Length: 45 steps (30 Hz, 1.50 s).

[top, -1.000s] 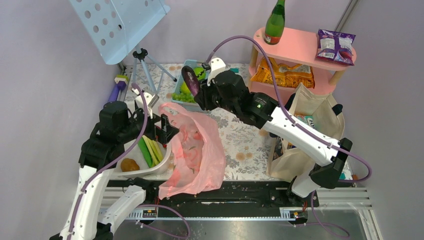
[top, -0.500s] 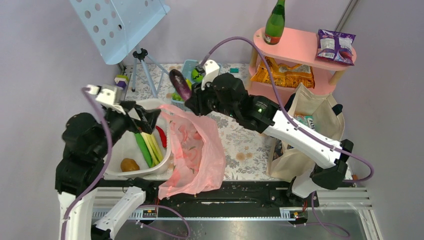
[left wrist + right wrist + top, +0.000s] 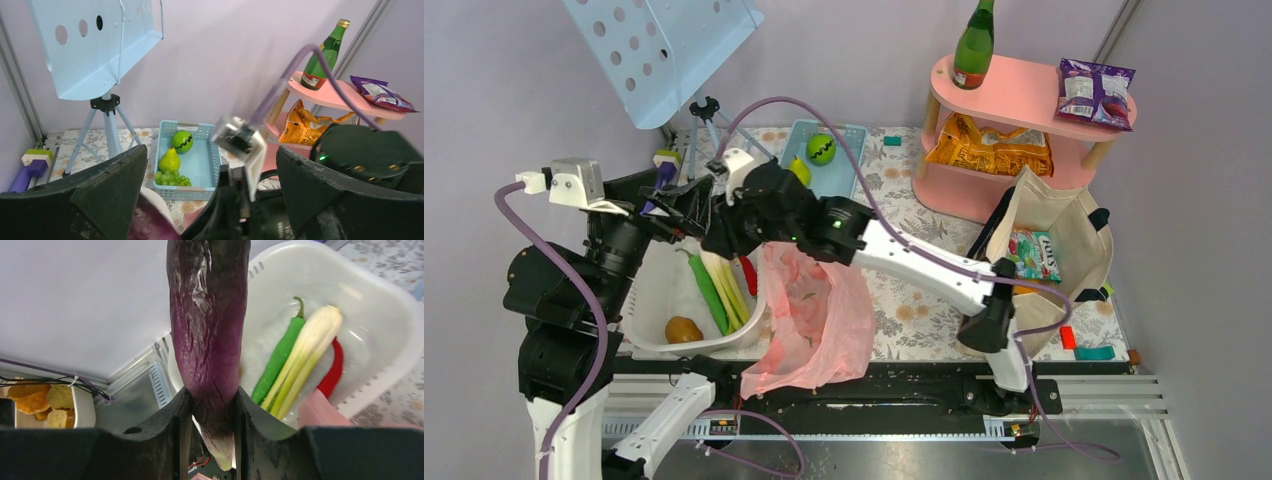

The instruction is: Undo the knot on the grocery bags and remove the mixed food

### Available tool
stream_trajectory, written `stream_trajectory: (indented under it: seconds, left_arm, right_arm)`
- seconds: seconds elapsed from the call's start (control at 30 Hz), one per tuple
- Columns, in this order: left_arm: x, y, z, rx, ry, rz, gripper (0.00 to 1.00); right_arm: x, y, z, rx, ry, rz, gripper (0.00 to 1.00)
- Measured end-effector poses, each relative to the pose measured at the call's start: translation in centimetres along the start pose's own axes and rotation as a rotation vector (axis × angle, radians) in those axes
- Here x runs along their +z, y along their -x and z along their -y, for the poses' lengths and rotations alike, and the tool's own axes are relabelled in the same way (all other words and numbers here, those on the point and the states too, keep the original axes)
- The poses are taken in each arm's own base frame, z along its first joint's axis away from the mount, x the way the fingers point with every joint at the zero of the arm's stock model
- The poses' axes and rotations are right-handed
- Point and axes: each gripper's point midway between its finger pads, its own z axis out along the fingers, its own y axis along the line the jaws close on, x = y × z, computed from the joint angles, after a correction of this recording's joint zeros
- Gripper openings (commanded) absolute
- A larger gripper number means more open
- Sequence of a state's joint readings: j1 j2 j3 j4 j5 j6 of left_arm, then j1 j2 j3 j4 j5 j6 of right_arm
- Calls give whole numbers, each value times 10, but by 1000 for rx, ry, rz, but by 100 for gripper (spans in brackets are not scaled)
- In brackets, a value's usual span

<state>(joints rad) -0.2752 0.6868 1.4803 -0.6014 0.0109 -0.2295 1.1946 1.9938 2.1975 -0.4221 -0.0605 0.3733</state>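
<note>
Nearest you, the thin translucent pink plastic bag [image 3: 819,310] is slumping on the worktop [image 3: 914,290]. Your right hand [image 3: 210,410], clamped on the long dark purple aubergine [image 3: 207,315], has been swinging leftward. The aubergine is now hanging over the white plastic basin [image 3: 380,325] and its pale-stemmed leeks [image 3: 300,365], so a drop looks close. Beyond, your left hand [image 3: 207,195] is lifting away, fingers wide apart.

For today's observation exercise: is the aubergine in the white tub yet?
Out: the right gripper holds the aubergine, raised clear of the white tub.
</note>
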Motion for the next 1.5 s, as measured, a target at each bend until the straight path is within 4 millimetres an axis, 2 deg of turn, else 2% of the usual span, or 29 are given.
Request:
stream_trajectory:
  seconds: [0.1, 0.2, 0.27, 0.53, 0.7, 0.8, 0.9, 1.03, 1.1, 1.17, 1.27, 1.4, 1.5]
  left_arm:
    - [2, 1, -4, 0, 20, 10, 99]
    - [3, -1, -7, 0, 36, 10, 99]
    - [4, -2, -9, 0, 45, 8, 99]
    - [5, -8, -13, 9, 60, 9, 99]
    - [-2, -11, -24, 19, 108, 28, 99]
    - [-5, -9, -32, 23, 154, 48, 99]
    - [-2, -13, -39, 27, 188, 45, 99]
    - [15, -40, -47, 34, 213, -22, 99]
    - [28, -57, -49, 34, 210, -73, 99]
    - [45, -76, -48, 27, 192, -130, 99]
    - [67, -103, -35, 19, 131, -211, 99]
    - [90, -137, 0, 28, 3, -308, 99]
    - [102, -157, 14, 34, -56, -364, 99]
  right_arm:
    - [20, -9, -8, 16, 34, -41, 58]
    - [27, -23, -8, 32, 43, -87, 77]
    - [27, -26, -8, 37, 46, -94, 79]
    - [28, -33, -6, 37, 49, -109, 79]
    - [16, -36, -8, 39, 54, -126, 79]
    - [-7, -38, -8, 39, 51, -134, 80]
    - [-40, -31, -7, 27, 29, -108, 80]
    - [-94, -4, -2, 13, -6, -19, 80]
    - [-122, 15, 10, 18, -36, 41, 81]
    - [-147, 31, 31, 27, -96, 97, 82]
    - [-183, 43, 79, 46, -248, 146, 84]
    - [-228, 32, 144, 89, -484, 131, 80]
    - [-266, 15, 190, 140, -667, 100, 79]
